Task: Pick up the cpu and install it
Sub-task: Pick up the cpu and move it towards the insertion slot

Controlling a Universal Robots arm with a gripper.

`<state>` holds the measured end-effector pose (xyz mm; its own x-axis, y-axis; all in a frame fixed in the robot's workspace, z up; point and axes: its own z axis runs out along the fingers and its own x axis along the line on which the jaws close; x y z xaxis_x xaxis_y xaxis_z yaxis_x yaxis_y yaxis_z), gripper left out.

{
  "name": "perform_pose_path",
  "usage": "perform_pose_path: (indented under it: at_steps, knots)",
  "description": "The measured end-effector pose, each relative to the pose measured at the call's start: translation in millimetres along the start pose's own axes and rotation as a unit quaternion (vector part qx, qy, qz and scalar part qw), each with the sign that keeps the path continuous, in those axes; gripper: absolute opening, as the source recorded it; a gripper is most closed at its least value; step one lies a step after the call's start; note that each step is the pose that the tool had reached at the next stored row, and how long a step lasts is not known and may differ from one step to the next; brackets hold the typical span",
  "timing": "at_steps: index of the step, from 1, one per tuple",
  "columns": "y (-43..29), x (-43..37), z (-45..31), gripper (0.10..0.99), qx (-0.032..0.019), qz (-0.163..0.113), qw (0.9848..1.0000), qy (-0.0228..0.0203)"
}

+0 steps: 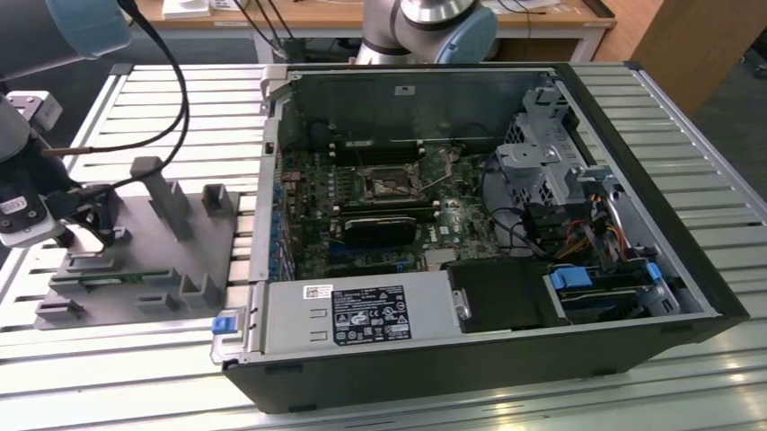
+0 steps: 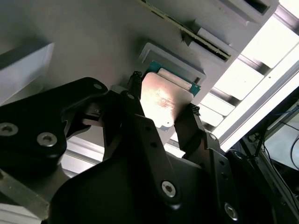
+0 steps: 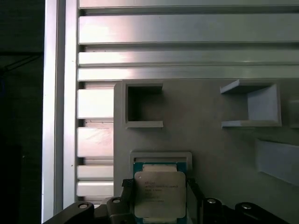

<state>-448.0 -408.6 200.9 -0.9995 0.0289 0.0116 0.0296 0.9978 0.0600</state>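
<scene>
While the arm (image 1: 18, 171) bends low at the exterior view's left, gripper (image 2: 164, 93) pointing down over the gray fixture plate (image 1: 228, 247), fingers (image 2: 187, 126) clamped on opposite edges of the cpu (image 3: 160, 193), chip at its gray holder (image 3: 161, 155) near the plate's edge.

The cpu (image 3: 160, 195) has a smooth silver metal top with a soft sheen, glaring where light strikes it in the second wrist view, over a green board edge. The fixture plate (image 3: 210, 140) under it is matt gray plastic. The tool (image 2: 164, 93) is matt black with bright metal screw heads. The counter (image 1: 120, 359) is ribbed, glossy bare metal. The computer case (image 1: 480, 368) is matt black outside and bare gray sheet metal inside.
</scene>
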Motion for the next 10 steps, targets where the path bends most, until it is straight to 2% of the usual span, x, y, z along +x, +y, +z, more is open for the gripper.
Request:
perform_pose_path:
  at_steps: [10]
  knots:
    - [0.4,0.1,-6.8,0.533,-0.0002,0.0,1.0,0.0001]
